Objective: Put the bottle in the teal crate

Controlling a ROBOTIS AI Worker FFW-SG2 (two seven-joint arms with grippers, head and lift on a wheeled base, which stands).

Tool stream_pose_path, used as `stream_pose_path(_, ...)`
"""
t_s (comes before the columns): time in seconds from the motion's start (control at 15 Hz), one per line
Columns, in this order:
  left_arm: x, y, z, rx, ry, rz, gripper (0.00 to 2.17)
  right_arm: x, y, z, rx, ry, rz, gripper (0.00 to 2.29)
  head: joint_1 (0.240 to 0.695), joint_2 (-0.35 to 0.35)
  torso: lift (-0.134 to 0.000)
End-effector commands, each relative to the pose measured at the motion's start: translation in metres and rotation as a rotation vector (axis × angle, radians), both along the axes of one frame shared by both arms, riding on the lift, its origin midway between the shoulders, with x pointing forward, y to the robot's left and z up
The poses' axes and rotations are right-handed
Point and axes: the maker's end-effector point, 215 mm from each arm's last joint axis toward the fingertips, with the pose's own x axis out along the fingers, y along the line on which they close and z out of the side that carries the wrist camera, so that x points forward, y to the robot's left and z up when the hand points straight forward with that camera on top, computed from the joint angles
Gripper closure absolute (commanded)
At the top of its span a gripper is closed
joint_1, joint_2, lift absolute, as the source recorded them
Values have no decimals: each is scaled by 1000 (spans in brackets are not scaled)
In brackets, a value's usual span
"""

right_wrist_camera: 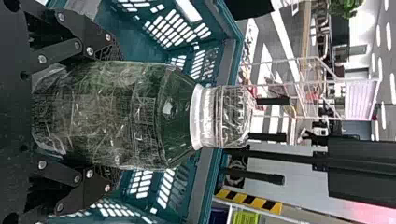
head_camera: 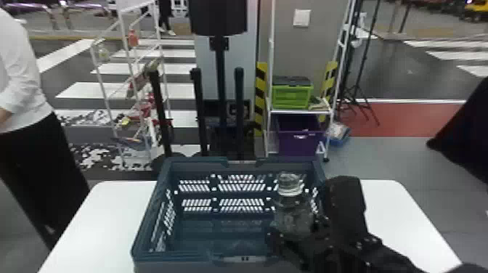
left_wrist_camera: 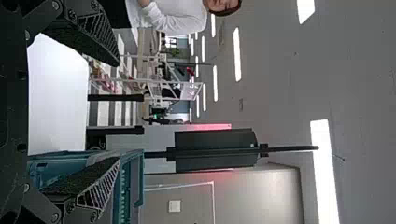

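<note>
Pinching the bottle (head_camera: 291, 214) upright in the right tool (head_camera: 296, 232) by the near right corner of the crate (head_camera: 174, 255), between the side edges of the bench (head_camera: 90, 225); holding the left tool (left_wrist_camera: 118, 112) spread.

Bright interior, lit overhead by glaring white ceiling strips (left_wrist_camera: 326, 172) in left wrist view; reddish glow on wall panel (left_wrist_camera: 210, 126). Head view: counter (head_camera: 98, 218) washed pale, teal crate (head_camera: 145, 232) shaded inside. Right wrist view: glints across clear bottle (right_wrist_camera: 116, 112).
</note>
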Motion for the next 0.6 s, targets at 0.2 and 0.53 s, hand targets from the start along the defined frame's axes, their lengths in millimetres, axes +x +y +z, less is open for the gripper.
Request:
stream_pose_path(0.2,-2,2,-3,1,7,3,181,17,18,-17,-64,143,35,2017,499,0,0)
stream_pose_path(0.53,0,4,-6,2,5,7,181,43,35,-28,-105,231,55,2017,499,0,0)
